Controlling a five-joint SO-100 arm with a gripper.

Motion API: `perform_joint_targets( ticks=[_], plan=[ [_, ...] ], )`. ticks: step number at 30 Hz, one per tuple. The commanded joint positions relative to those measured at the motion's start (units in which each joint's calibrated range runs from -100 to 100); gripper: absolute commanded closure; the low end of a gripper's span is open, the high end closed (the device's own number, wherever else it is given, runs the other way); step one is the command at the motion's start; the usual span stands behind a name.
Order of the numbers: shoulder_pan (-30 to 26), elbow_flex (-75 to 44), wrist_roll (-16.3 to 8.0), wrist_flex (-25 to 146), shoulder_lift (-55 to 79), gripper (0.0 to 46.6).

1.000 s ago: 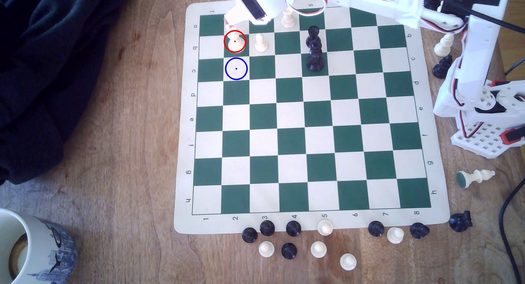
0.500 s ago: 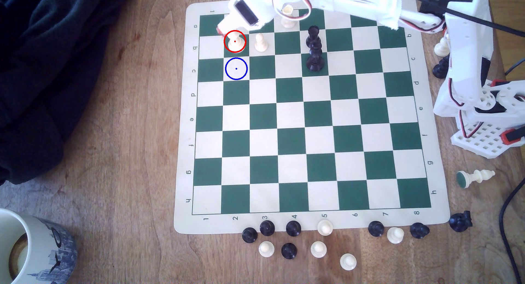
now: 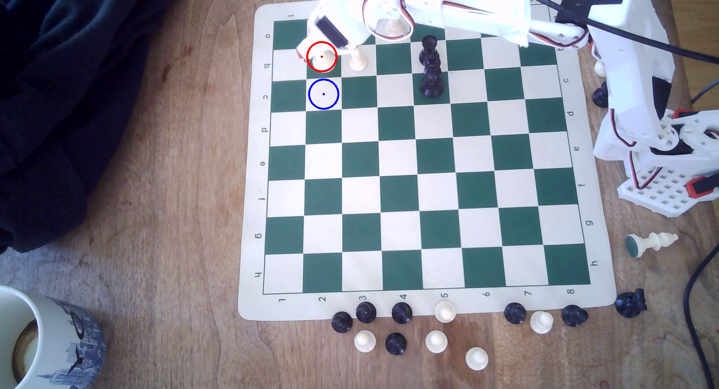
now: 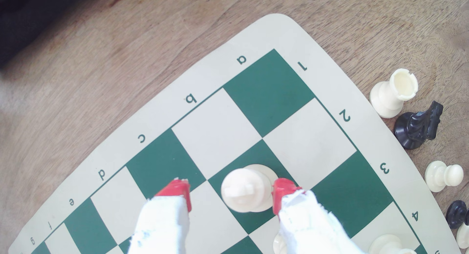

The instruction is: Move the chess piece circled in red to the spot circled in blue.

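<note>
We log a brown wooden table (image 3: pixel 155 179) with visible grain, carrying a green-and-cream roll-up chess mat (image 3: pixel 428 155) lettered a to h and numbered 1 to 8 along its borders. A dark cloth (image 3: pixel 58 101) lies heaped at the exterior view's upper left, and a printed mug (image 3: pixel 50 342) sits at its lower left corner. The white arm (image 3: pixel 486 8) reaches in from its base at the exterior view's right. On the mat we count 3 cream pieces and 2 black pieces (image 3: pixel 430 66) that stand one behind the other. Below the mat's near edge we count 6 black pieces and 5 cream pawns, with 1 black knight (image 3: pixel 630 303) by the corner and 1 cream piece (image 3: pixel 653 243) lying on its side at the exterior view's right. The cream piece in the red ring (image 3: pixel 323 59) stands upright on a green square in row b, column 2. The blue-ringed square (image 3: pixel 323 94) is the next square in column 2, row c, and bare. The gripper (image 4: pixel 232 193) is spread apart, its 2 red fingertips (image 4: pixel 177 190) on either side of that piece; one tip is close against it, the other stands well off, and nothing is clamped.
</note>
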Motion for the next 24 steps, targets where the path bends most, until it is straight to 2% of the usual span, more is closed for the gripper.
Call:
perform_joint_targets(
  ticks=[1, 16, 24],
  plan=[
    [-0.4, -4.9, 0.1, -1.1, -1.4, 29.6],
    [-0.9, -7.0, 0.1, -2.0, -0.6, 31.3],
    [-0.9, -6.8, 0.1, -2.0, -0.3, 34.5]
  ],
)
